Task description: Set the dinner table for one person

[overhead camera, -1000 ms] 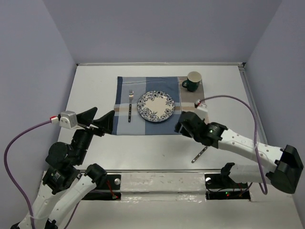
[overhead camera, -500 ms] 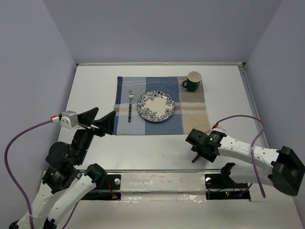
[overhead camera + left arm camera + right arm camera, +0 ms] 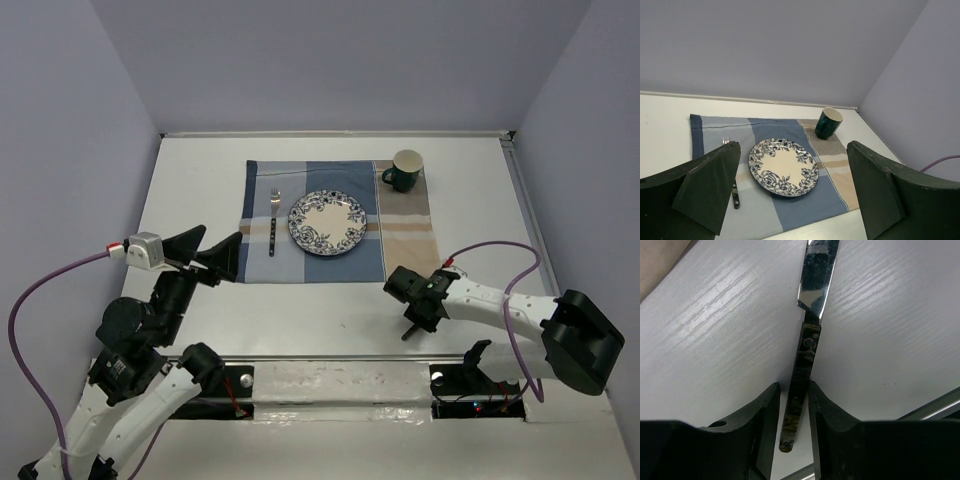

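Observation:
A knife with a dark handle and a shiny blade lies on the white dinner table, in front of the plaid cloth. My right gripper is low over it, one finger on each side of the handle. The right finger touches the handle and a thin gap shows at the left finger. From above only the handle end of the knife shows past the right gripper. A blue floral plate, a fork and a green mug sit on the cloth. The left gripper hovers wide open, holding nothing.
A metal rail runs along the near table edge, just in front of the knife's handle end. The right arm's purple cable loops above the table at the right. In the left wrist view the plate and mug lie ahead.
My right arm swung from the cloth's right edge down onto the knife and its jaws narrowed round the handle. The left arm has not moved.

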Robot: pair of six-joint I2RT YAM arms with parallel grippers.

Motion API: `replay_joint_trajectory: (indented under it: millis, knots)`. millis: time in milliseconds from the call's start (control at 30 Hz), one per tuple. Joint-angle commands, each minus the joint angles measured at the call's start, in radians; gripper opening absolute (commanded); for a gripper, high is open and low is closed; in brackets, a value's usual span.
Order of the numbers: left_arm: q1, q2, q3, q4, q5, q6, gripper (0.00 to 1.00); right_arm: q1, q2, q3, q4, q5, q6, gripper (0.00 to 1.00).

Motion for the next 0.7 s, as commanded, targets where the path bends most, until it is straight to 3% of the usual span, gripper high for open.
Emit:
replay_joint_trajectory:
  millis: [0, 133, 200, 333, 467, 567, 600, 667]
  knots:
    - [-0.004, 0.003, 0.009, 0.042, -0.030, 0.022, 0.99, -0.012, 0.017, 0.011, 0.035, 0.037, 0.008, 0.33]
    - [-0.001, 0.008, 0.007, 0.044, -0.033, 0.023, 0.99, -0.021, 0.008, 0.002, 0.032, 0.047, 0.018, 0.18]
    - [0.001, 0.008, 0.007, 0.044, -0.039, 0.025, 0.99, -0.021, -0.021, -0.012, 0.009, 0.045, 0.053, 0.00]
    - [0.002, 0.014, 0.006, 0.047, -0.034, 0.025, 0.99, -0.021, -0.121, 0.021, -0.089, 0.086, 0.065, 0.00]
    - [0.007, 0.028, 0.004, 0.048, -0.028, 0.026, 0.99, -0.021, -0.155, 0.231, -0.240, 0.248, -0.017, 0.00]
    - [0.015, 0.036, 0.003, 0.050, -0.027, 0.025, 0.99, -0.021, -0.106, 0.403, -0.174, 0.362, -0.306, 0.00]
    - [0.018, 0.039, 0.003, 0.050, -0.028, 0.026, 0.99, -0.021, -0.086, 0.435, -0.017, 0.363, -0.571, 0.00]
    - [0.031, 0.046, 0.001, 0.050, -0.025, 0.026, 0.99, -0.021, 0.000, 0.521, 0.137, 0.326, -0.823, 0.00]
